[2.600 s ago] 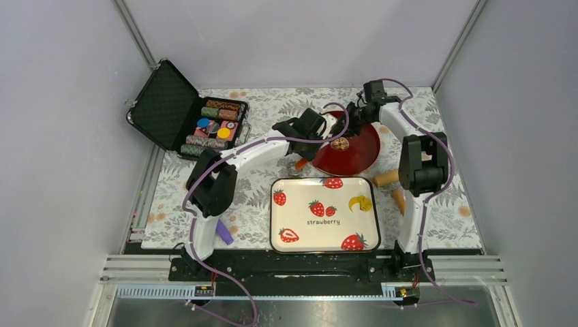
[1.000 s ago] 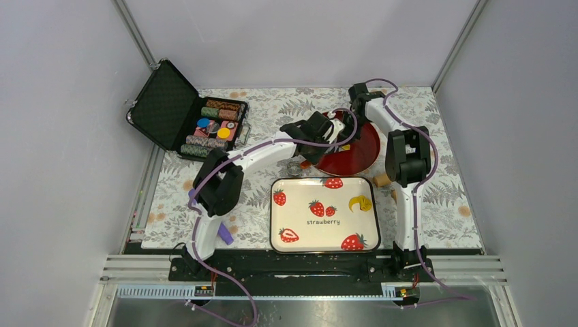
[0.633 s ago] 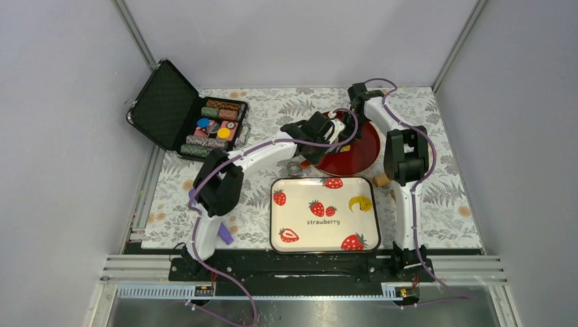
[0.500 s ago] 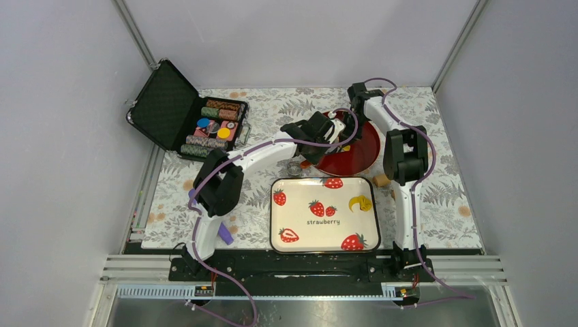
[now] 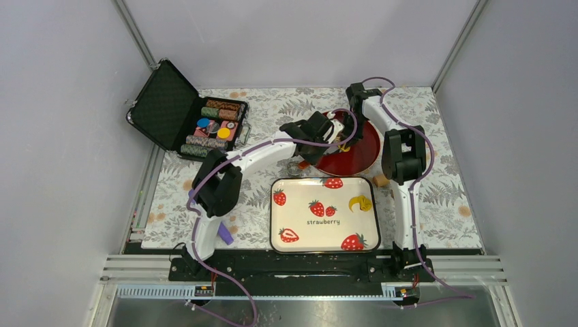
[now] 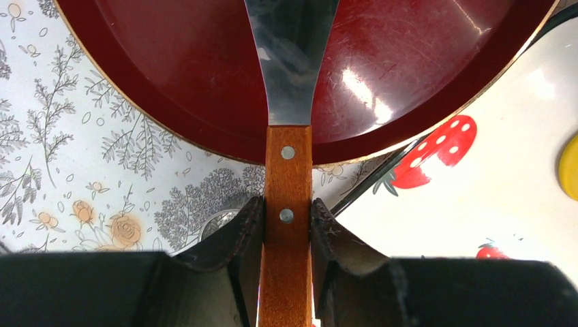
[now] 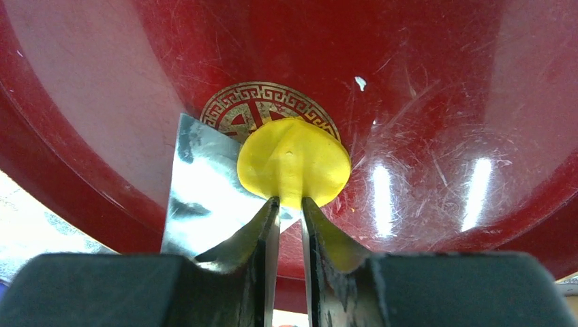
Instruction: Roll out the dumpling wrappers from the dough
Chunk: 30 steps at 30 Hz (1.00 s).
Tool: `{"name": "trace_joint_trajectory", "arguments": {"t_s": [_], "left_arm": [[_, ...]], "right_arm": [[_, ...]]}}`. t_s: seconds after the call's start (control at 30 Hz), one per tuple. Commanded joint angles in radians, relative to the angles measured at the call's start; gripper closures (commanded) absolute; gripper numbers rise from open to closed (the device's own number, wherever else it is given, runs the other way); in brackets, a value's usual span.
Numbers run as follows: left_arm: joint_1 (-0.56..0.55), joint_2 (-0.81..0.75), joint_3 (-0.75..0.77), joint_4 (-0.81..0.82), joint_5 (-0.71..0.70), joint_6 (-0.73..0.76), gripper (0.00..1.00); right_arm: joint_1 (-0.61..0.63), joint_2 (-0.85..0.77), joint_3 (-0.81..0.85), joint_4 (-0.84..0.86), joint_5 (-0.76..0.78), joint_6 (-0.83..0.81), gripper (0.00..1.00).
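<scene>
Right wrist: right fingers [image 7: 262, 231] narrowly pinch dumpling wrapper [image 7: 293, 160] (left fingers [image 6: 240, 235] clamp spatula handle [image 6: 286, 197]).

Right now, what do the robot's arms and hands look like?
Both arms are built from smooth white tubes joined by chunky black joints, so the left arm and the right arm match. A thin purple cable runs along each one. The left hand and the right hand each have two black fingers with curved tips.

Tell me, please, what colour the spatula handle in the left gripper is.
The spatula handle is orange-brown wood, clearest in the left wrist view.
</scene>
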State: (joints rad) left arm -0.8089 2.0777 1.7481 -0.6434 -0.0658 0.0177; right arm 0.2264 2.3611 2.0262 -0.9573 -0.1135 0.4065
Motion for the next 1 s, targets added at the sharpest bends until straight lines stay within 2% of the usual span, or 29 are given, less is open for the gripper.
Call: {"name": "trace_joint_trajectory", "arguments": {"t_s": [0.0, 0.3, 0.6, 0.67, 0.8, 0.97], "left_arm": [[0.002, -0.095, 0.045, -0.011, -0.049, 0.001, 1.0], [0.003, -0.157, 0.006, -0.052, -0.072, 0.009, 1.0], [0.011, -0.354, -0.163, -0.001, -0.141, -0.03, 1.0], [0.02, -0.409, -0.224, 0.024, -0.141, -0.07, 1.0], [0.046, -0.537, -0.339, 0.082, -0.134, -0.133, 1.0], [0.098, -0.689, -0.462, 0.142, -0.097, -0.226, 1.0]], "right_arm": [[0.011, 0.019, 0.046, -0.032, 0.025, -0.016, 0.75], [0.011, 0.004, 0.066, -0.055, 0.008, -0.026, 0.72], [0.011, -0.102, 0.038, -0.058, -0.034, -0.021, 0.62], [0.012, -0.139, 0.015, -0.059, -0.035, -0.023, 0.55], [0.011, -0.244, -0.075, -0.033, -0.043, -0.043, 0.35], [0.011, -0.481, -0.359, 0.111, -0.018, -0.032, 0.06]]}}
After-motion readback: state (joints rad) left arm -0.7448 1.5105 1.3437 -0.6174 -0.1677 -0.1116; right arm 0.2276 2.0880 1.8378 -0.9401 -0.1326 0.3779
